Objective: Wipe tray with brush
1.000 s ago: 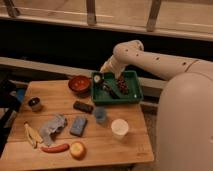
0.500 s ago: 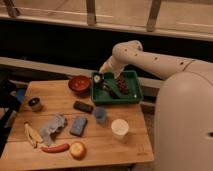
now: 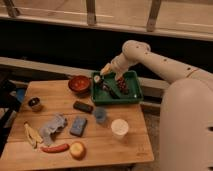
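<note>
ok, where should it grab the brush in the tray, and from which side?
Likely mid-handle, from above. The brush lies flat in the tray, with its pale round head by the left rim and its slim dark handle running toward the tray's middle. The end effector hovers over the tray's back-left corner.

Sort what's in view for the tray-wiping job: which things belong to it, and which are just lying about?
Job: green rectangular plastic tray; small brush, slim dark handle and round pale head, lying in the tray; gripper, over the tray's far edge by the brush head.
Lying about: round red-brown bowl; flat black bar; white cup; blue sponge; reddish-brown bumpy lump in the tray.
</note>
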